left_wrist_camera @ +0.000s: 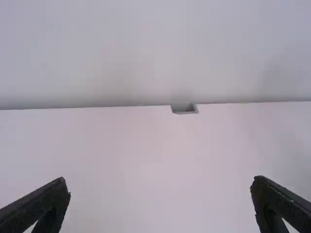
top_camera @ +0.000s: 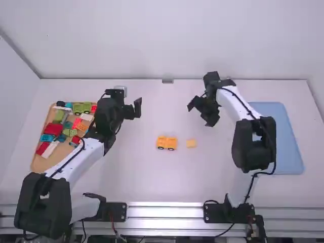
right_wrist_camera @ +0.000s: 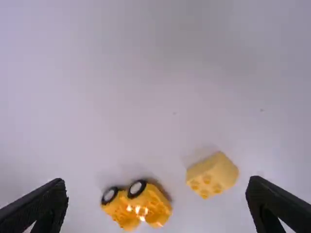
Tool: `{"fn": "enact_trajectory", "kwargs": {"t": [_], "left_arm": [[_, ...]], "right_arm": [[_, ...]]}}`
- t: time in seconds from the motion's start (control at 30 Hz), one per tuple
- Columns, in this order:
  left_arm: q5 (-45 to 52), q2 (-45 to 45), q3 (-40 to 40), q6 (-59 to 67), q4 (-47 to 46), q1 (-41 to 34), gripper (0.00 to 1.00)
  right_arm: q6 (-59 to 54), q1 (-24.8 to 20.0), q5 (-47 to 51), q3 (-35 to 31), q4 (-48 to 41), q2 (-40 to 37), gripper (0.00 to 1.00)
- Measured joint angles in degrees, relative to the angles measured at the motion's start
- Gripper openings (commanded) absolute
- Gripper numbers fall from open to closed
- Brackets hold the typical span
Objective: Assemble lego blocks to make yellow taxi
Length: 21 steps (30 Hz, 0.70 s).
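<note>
Near the middle of the table stands an orange-yellow wheeled car base (top_camera: 166, 143), also in the right wrist view as the car base (right_wrist_camera: 137, 206) with two black wheels facing up the picture. A loose pale yellow block (top_camera: 191, 144) lies just right of it, apart from it; the yellow block (right_wrist_camera: 212, 175) shows its studs in the right wrist view. My right gripper (top_camera: 200, 111) is open above the table beyond the block, and the right gripper (right_wrist_camera: 156, 189) holds nothing. Left of the car and farther back, my left gripper (top_camera: 137, 108) stands open; the left gripper (left_wrist_camera: 160, 187) has nothing between its fingers.
A wooden tray (top_camera: 38, 161) with several coloured blocks lies at the far left, partly behind the left arm. A blue tray (top_camera: 288, 136) lies at the right, beside the right arm. A small grey fitting (top_camera: 167, 80) sits at the table's back edge.
</note>
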Motion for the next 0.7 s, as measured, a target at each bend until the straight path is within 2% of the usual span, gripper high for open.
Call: {"fn": "enact_trajectory", "kwargs": {"t": [0.17, 0.3, 0.5, 0.6, 0.7], "left_arm": [[-0.17, 0.0, 0.0, -0.68, 0.0, 0.13, 0.99], [-0.17, 0.0, 0.0, -0.87, 0.0, 0.28, 0.99], [-0.15, 0.0, 0.0, -1.11, -0.2, 0.26, 0.99], [-0.15, 0.0, 0.0, -1.11, -2.71, 0.26, 0.99], [0.31, 0.0, 0.0, -0.66, -5.46, 0.26, 0.99]], "right_arm": [[-15.41, -1.66, -4.98, 11.28, -8.2, 0.0, 0.98], [-26.58, -2.29, -1.79, 18.4, -11.67, -0.09, 0.98], [-37.77, -2.54, 10.34, 18.82, -11.19, -0.15, 0.98], [-43.87, -3.06, 19.52, 18.14, -10.16, -0.15, 0.98], [-46.1, -3.43, 22.56, 17.05, -8.15, -0.15, 0.98]]}}
